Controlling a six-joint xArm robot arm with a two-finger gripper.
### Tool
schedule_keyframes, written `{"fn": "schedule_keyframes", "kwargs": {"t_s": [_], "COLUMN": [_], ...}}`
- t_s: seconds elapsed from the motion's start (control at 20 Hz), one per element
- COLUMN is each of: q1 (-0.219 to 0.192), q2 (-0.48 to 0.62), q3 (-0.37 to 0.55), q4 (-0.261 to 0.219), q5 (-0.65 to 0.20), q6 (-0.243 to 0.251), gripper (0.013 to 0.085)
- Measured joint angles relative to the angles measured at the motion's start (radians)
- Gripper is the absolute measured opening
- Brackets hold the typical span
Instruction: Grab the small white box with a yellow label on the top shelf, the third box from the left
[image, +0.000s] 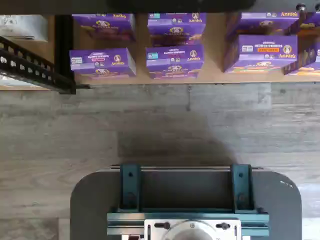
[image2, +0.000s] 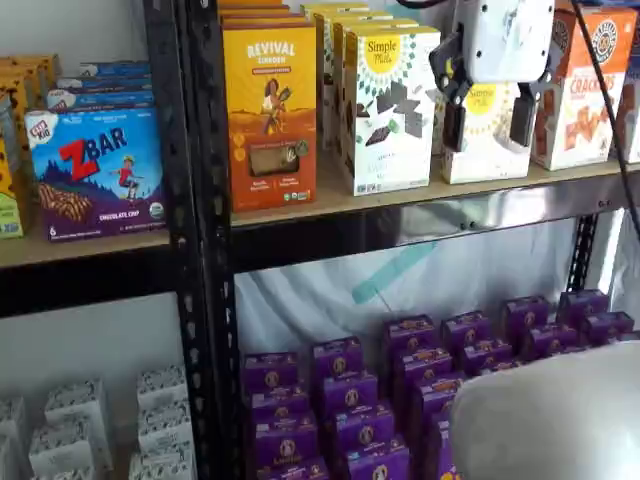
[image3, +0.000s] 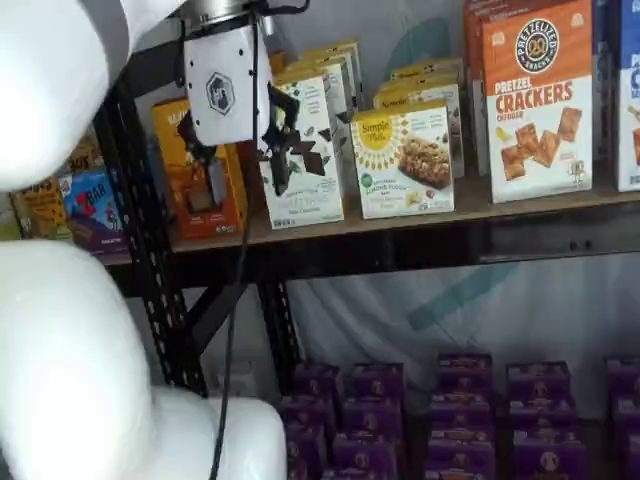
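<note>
the top shelf (image2: 430, 205) carries, front row in a shelf view, one orange revival box (image2: 270, 115), one tall white box (image2: 390, 108) with dark chocolate pieces, one small white box (image2: 487, 140) and one orange crackers box (image2: 590, 85) – four fronts, each with more cartons lined up behind it. the small white box stands upright at the shelf's front edge, between the tall white box and the crackers box, apart from both; its yellow sunburst label shows plainly in a shelf view (image3: 404, 162).

the gripper (image2: 486, 122) hangs in front of the shelves, its two black fingers spread with a clear gap and nothing held. the other shelf camera also shows its white body and fingers (image3: 242, 160), lined up there over the tall white box and the revival box.

below the silvery rail there is open space down to the purple boxes (image2: 400, 400) – more than a dozen, in rows. left of the black upright stands a row of blue zbar boxes (image2: 95, 172).

only the wrist view shows the bare grey floor (image: 160, 125) before the lowest board, with eight purple boxes (image: 174, 61) in sight, and the teal-bracketed mount (image: 186, 200). it shows neither the top shelf nor the fingers.
</note>
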Motion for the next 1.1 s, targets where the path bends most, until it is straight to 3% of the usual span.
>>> {"fn": "schedule_keyframes", "kwargs": {"t_s": [0.1, 0.3, 0.45, 0.75, 0.9, 1.1], "q1": [-0.045, -0.050, -0.036, -0.068, -0.094, -0.159], "q2": [0.015, 0.022, 0.020, 0.029, 0.048, 0.077], "q3": [-0.012, -0.016, -0.008, 0.012, 0.018, 0.026], "q4": [0.048, 0.058, 0.028, -0.014, -0.034, -0.030], "q5": [0.027, 0.030, 0.000, -0.120, -0.171, -0.253], "q6": [-0.020, -0.025, -0.025, -0.074, -0.104, -0.166], "gripper": [0.0850, 0.0850, 0.0850, 0.0850, 0.0850, 0.0850]}}
